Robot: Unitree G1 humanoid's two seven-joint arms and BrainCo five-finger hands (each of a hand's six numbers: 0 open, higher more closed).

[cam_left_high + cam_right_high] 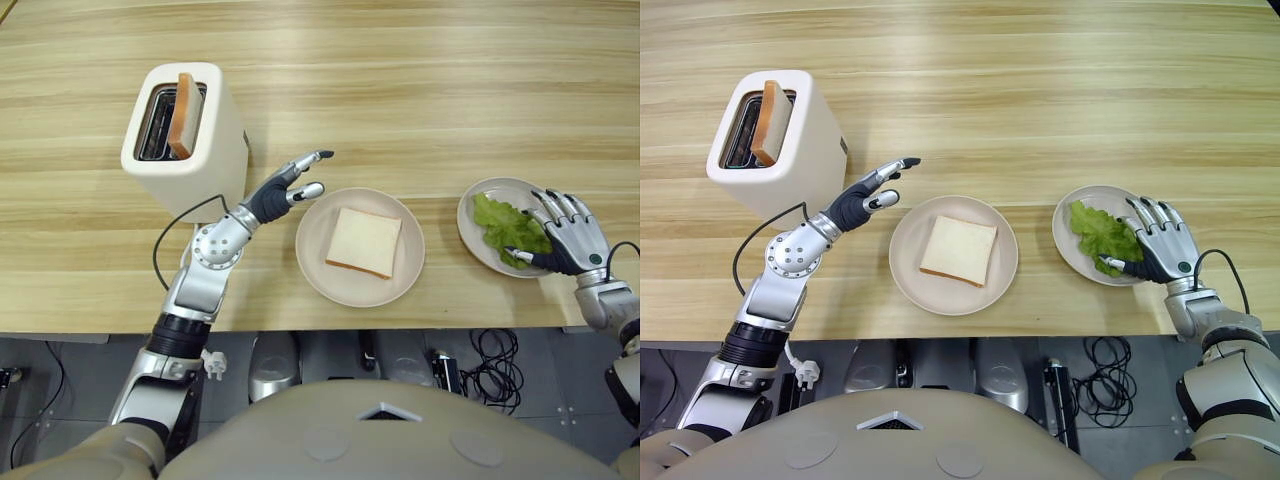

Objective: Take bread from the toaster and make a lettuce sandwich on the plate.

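now, with a bread slice [364, 241] on the plate [312, 252] and my left hand [283, 190] open by the toaster [218, 140], my right hand [572, 240] sits over the lettuce [500, 226], not gripping it, which next needs pinching up.

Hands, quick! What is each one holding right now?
Left hand: open, holding nothing.
Right hand: on the lettuce; not gripping it.

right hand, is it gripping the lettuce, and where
No: the right hand lies over the right edge of the lettuce. The left hand holds nothing.
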